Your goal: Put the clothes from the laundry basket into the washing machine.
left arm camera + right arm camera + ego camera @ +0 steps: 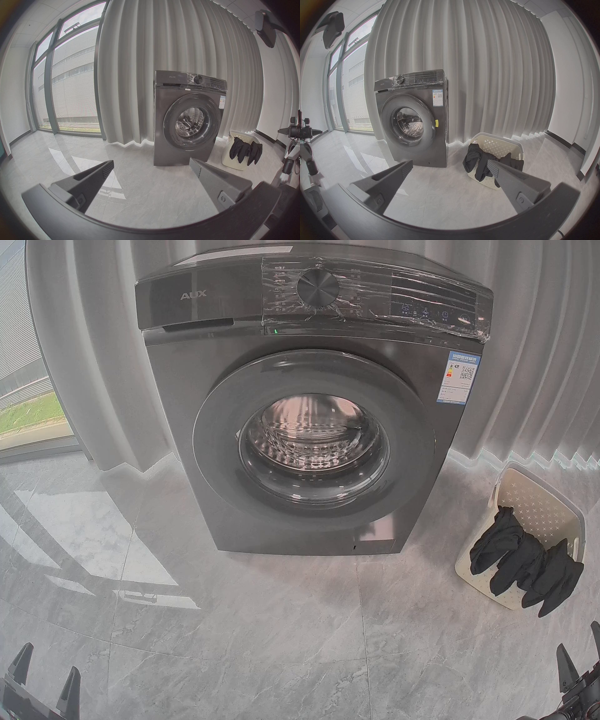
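Observation:
A grey front-loading washing machine (312,396) stands against the curtain, its round glass door (314,440) shut. To its right on the floor sits a cream laundry basket (537,505) with black clothes (525,559) draped over its front rim. My left gripper (45,671) is open at the near left, well short of the machine. My right gripper (581,652) is open at the near right, a short way in front of the basket. The left wrist view shows the machine (187,122) and basket (229,156); the right wrist view shows the black clothes (484,161) just beyond my fingers.
Grey marble floor tiles (262,627) spread between me and the machine. White pleated curtains (544,365) hang behind it. A tall window (72,81) fills the wall to the left. The basket stands close to the machine's right side.

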Controlling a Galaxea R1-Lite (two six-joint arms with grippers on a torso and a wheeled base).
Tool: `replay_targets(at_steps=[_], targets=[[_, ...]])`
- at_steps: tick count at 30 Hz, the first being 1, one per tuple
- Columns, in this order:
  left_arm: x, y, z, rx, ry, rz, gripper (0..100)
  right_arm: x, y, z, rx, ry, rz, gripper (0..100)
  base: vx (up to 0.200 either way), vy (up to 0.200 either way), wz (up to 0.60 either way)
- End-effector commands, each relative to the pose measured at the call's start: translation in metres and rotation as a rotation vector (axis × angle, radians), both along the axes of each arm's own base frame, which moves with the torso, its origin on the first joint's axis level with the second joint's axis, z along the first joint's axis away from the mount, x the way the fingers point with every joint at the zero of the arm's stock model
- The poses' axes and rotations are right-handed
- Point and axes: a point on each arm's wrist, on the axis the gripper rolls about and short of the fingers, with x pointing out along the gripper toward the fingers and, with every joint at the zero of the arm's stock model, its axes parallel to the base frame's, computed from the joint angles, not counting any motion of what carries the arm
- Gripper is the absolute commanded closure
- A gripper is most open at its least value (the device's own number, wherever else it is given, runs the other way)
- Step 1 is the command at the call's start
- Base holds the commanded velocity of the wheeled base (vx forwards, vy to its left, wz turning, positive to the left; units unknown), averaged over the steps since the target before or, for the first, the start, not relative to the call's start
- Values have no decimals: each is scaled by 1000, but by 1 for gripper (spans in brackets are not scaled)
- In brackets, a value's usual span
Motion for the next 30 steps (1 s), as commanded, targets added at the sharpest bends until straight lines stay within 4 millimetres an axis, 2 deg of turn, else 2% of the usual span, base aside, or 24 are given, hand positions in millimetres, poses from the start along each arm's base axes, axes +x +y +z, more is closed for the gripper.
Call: replay_targets(at_steps=[1,30], targets=[[0,0,-5,0,-2,1,0,1,0,-5,0,16,1,0,0,0,0],[0,0,-5,0,-2,0,0,1,0,-5,0,16,1,0,0,0,0]])
